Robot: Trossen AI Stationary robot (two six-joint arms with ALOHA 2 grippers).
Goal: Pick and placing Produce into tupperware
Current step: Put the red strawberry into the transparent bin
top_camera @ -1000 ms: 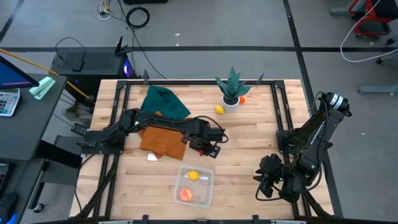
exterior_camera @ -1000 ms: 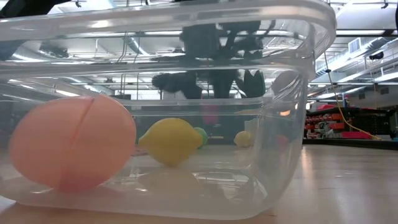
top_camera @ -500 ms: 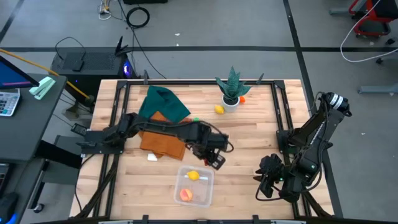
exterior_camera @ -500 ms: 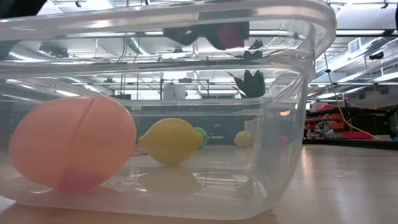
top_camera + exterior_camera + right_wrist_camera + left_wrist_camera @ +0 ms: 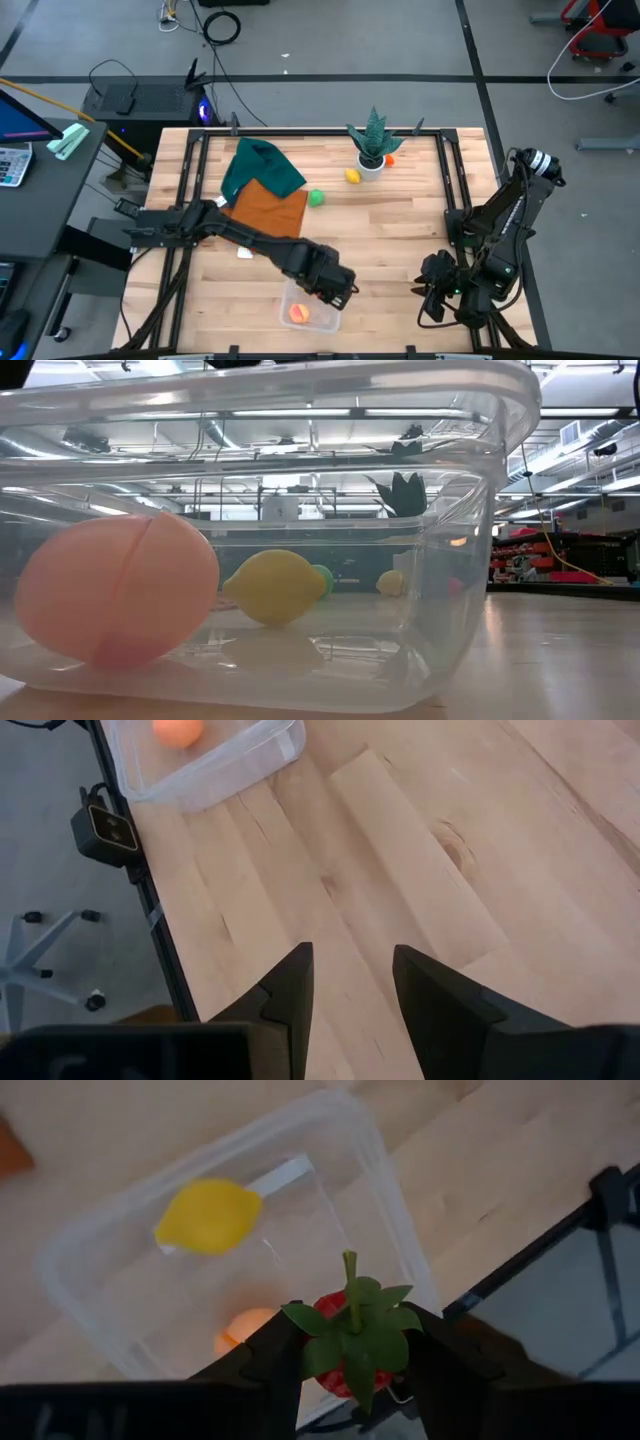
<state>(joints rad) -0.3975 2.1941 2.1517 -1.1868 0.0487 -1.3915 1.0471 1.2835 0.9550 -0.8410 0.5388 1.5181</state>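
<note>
My left gripper [image 5: 331, 284] hovers over the clear tupperware [image 5: 326, 318] near the table's near edge, shut on a red strawberry-like fruit with a green leafy cap [image 5: 352, 1338]. Inside the tupperware [image 5: 395, 1230] lie a yellow lemon [image 5: 208, 1215] and an orange fruit [image 5: 298, 314]. They also show in the low view, the lemon [image 5: 272, 587] behind the orange fruit [image 5: 115, 600]. A green fruit [image 5: 317, 197], a yellow fruit [image 5: 352, 176] and an orange one [image 5: 389, 159] rest on the table farther back. My right gripper [image 5: 350, 988] waits open at the near right. My left gripper pinches the red fruit's body [image 5: 332, 1304] between its two fingers [image 5: 276, 1356], coming from above and pointing down. The leafy cap and stem face back toward the wrist. The fruit is lifted clear, above the tupperware's right half.
A spiky green plant in a white pot [image 5: 372, 152] stands near the far edge. A green cloth [image 5: 260, 165] and a brown cloth [image 5: 272, 211] lie at the left centre, with a small white object [image 5: 245, 253] near them. Bare wood stretches between the tupperware and my right arm.
My left gripper has travelled from the middle of the table, beside the brown cloth, toward the near edge until it hangs over the tupperware, carrying the red fruit with it. The green fruit beside the brown cloth has come into view behind the arm.
</note>
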